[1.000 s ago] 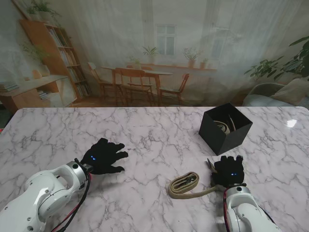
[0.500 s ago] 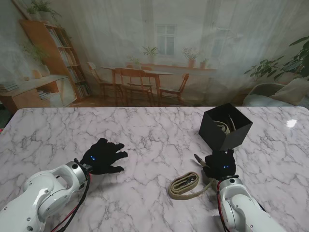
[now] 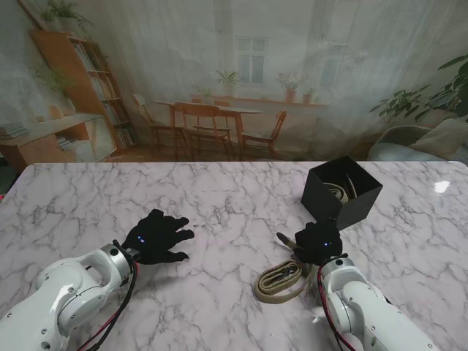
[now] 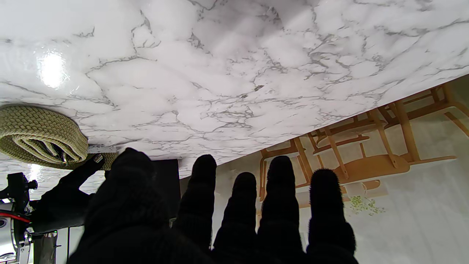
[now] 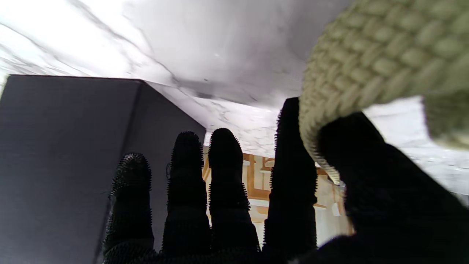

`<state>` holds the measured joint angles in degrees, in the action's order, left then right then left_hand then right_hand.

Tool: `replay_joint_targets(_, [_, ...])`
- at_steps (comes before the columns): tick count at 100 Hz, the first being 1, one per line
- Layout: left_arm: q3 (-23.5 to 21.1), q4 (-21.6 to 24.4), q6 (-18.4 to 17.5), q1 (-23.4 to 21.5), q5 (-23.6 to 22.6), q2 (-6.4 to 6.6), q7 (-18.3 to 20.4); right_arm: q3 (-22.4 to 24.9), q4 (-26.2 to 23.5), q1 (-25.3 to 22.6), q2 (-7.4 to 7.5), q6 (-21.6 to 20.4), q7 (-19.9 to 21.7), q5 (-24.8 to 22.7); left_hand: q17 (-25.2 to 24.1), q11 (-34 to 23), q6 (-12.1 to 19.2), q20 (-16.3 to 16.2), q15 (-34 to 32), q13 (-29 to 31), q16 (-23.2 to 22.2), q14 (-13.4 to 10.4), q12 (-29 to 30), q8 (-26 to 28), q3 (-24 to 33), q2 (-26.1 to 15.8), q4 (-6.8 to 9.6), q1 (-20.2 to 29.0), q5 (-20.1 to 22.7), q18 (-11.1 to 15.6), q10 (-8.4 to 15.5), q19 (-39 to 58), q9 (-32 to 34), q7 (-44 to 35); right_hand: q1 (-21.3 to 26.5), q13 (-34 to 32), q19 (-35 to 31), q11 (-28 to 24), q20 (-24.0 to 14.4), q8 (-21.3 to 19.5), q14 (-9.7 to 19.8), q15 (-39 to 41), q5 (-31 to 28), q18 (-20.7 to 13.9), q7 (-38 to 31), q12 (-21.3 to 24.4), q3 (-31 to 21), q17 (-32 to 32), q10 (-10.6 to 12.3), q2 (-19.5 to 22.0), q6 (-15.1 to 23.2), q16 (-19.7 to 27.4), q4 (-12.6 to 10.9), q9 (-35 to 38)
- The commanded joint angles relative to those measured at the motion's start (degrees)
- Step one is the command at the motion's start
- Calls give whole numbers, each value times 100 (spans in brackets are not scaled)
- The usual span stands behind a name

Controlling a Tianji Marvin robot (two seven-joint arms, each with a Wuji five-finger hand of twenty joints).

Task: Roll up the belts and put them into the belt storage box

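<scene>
Left arm [image 3: 62, 300]: white, rising from the near left corner of the stand view, with red and black cables along its wrist.
Left hand [image 3: 157, 236]: black glove, palm down low over the marble, well left of everything else. Its fingers [image 4: 280, 190] are spread apart and straight, and it holds nothing.
Table [image 3: 234, 197]: white marble with grey veins; a bright glare spot sits at its far right edge.
Belt [image 3: 280, 278]: tan woven strap lying on the table to the right of the middle, nearer to me than the box. Its left part is folded into a flat elongated loop with a metal buckle in the loop's middle; the other end runs right and up into the right hand. From the left wrist view the loop [image 4: 38, 134] shows as several stacked woven layers.
Right hand [image 3: 316, 242]: black glove just beside the box's near corner, between the box and the loop. In the right wrist view the strap [image 5: 366, 62] passes between the thumb and the index finger, and the thumb presses on it, but the hand is only partly closed. The other three fingers [image 5: 188, 161] reach out straight, close to the box wall. The free tip of the strap sticks out to the left of the hand.
Box [image 3: 341, 192]: black, open-topped, square, on the right side of the table, turned corner-on to me. A second belt [image 3: 338, 192], also tan, lies coiled inside.
Right arm [image 3: 365, 311]: white, rising from the near right corner.
</scene>
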<state>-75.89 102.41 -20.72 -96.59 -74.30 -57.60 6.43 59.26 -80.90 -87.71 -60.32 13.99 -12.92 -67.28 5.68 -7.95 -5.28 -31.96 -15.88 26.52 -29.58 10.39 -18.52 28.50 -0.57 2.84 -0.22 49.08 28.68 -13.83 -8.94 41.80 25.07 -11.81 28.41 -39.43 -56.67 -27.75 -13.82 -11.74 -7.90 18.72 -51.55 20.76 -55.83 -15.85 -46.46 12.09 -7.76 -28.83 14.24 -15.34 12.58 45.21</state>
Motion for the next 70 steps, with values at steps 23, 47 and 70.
replay_joint_targets(23, [32, -17, -20, 11, 16, 0, 96, -204, -10, 243, 80, -620, 209, -241, -105, 121, 10, -10, 163, -15, 38, 102, 75, 30, -94, -280, -86, -44, 149, -218, -110, -186, -119, -47, 102, -33, 131, 227, -26, 281, 124, -39, 530, 171, 217, 78, -94, -99, 160, 348, 889, -19, 56, -73])
replay_joint_targets(47, [53, -24, -26, 25, 34, 2, 125, -194, 40, 282, 152, -1206, 374, -289, -102, 125, 11, -10, 168, -25, 40, 101, 76, 29, -94, -284, -87, -45, 144, -217, -118, -185, -133, -44, -298, 187, 154, 294, -9, 307, 127, -137, 748, 168, 254, 91, 88, -167, 155, 567, 833, 15, 49, -303])
replay_joint_targets(70, [56, -28, -28, 32, 32, 3, 127, -80, 5, 247, 157, -1533, 531, -140, -100, 124, 11, -9, 164, -18, 39, 98, 76, 29, -94, -282, -86, -38, 142, -212, -116, -184, -141, -44, -1303, 439, 207, 242, 57, -845, 120, -177, 655, 199, 1697, 63, 739, -331, 78, 1902, -255, 70, -665, -665])
